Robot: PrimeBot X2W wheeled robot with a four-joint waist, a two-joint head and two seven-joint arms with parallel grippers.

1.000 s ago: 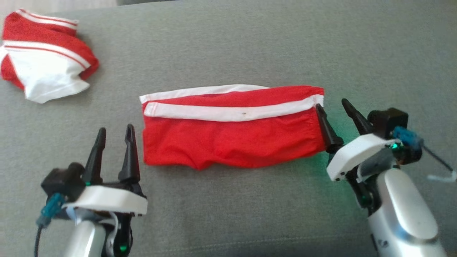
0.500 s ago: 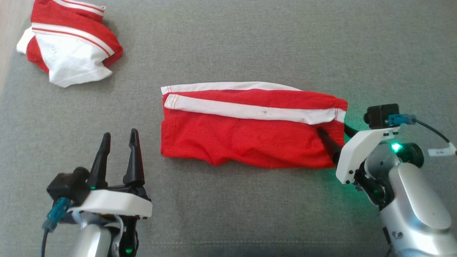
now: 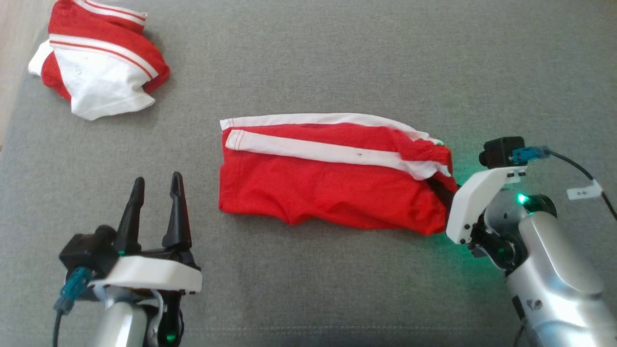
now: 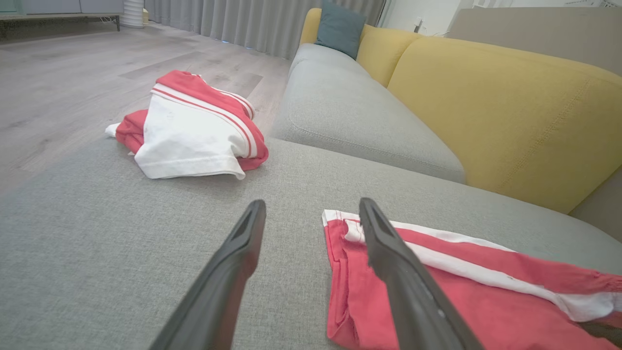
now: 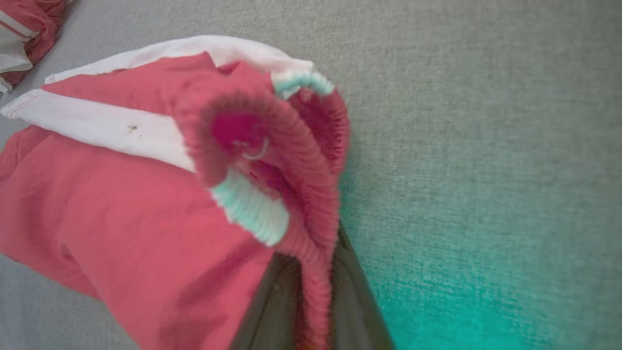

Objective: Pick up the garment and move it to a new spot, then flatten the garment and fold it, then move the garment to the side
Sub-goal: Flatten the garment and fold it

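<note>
The garment (image 3: 328,188) is a pair of red shorts with white stripes, folded into a long band across the middle of the grey sofa cushion (image 3: 337,62). My right gripper (image 3: 441,189) is shut on the garment's right end, and the red elastic waistband (image 5: 272,146) bunches up around its dark fingers (image 5: 277,306). The fingertips are buried in the cloth. My left gripper (image 3: 156,185) stands open to the left of the garment's left edge (image 4: 340,272), holding nothing, with its open tips (image 4: 311,209) just above the cushion.
A second, crumpled red-and-white garment (image 3: 96,72) lies at the cushion's far left corner (image 4: 194,131). The wooden floor (image 4: 73,63) starts past the cushion's left edge. A yellow backrest (image 4: 486,112) and a teal pillow (image 4: 340,29) stand beyond.
The head camera has shifted. My right gripper moved in over the garment's right end and shut on it, bunching that end up and leftward. The left gripper stayed open and still.
</note>
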